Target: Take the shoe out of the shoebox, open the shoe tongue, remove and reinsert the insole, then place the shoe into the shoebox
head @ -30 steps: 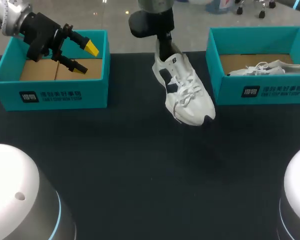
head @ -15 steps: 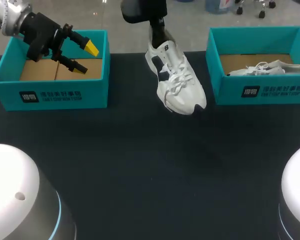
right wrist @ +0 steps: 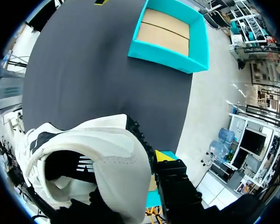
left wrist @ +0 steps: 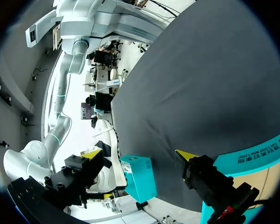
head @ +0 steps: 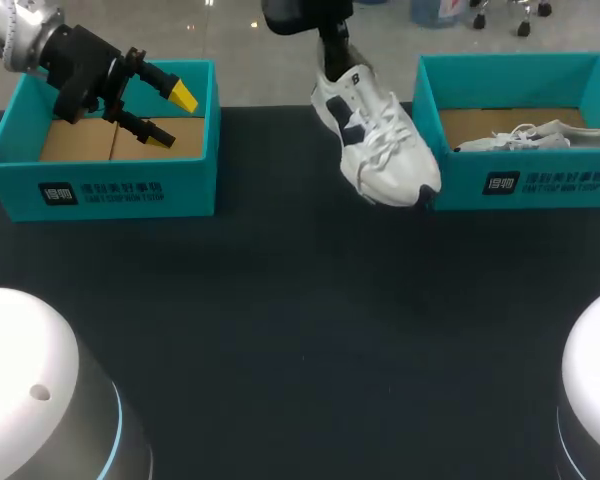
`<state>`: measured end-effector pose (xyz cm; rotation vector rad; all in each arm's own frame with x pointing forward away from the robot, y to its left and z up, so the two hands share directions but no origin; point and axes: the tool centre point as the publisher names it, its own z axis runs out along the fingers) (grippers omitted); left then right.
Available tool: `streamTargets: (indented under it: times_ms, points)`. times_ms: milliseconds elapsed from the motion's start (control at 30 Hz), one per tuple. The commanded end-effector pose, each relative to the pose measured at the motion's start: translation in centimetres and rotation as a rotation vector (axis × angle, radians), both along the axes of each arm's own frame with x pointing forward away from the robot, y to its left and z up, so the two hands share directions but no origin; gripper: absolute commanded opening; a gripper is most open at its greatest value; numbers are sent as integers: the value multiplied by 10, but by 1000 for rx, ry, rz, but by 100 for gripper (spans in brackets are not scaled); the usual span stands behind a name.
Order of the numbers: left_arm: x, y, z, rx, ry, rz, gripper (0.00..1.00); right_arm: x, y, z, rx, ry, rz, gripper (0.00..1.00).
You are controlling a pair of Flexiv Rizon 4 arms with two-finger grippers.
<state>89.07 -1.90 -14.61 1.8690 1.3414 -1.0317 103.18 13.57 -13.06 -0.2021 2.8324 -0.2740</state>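
The jaws of the right gripper [head: 337, 50] are clenched on the heel of the white shoe [head: 378, 145]. From the wrist side, one yellow-tipped finger [right wrist: 165, 156] lies against the outside of the heel collar. The other I can't make out in the dark opening of the shoe. The shoe hangs from that grip with its heel up and its toe tilted down, laces facing out, clear of the dark table [head: 280, 320]. Its toe sits just at the near left corner of the right shoebox [head: 540, 182]; whether it touches the teal wall I can't tell. Inside that box lies a second white shoe [head: 540, 135]. Well apart, over at the left shoebox [head: 130, 195], the left gripper [head: 170, 118] hovers above the cardboard floor, its jaws spread with nothing between them.
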Motion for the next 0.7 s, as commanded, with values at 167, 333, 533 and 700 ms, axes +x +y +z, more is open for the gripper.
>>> streamTargets:
  times_ms: [167,333,533,700]
  points:
    - [0,0,0,3,-1,-1,100,47,-79,8,40,52,-16,0]
    - [0,0,0,3,-1,-1,100,72,-125,8,48,87,-47,0]
    - [0,0,0,3,-1,-1,100,92,-169,7,34,107,-94,0]
    - [0,0,0,3,-1,-1,100,97,-201,5,9,119,-152,0]
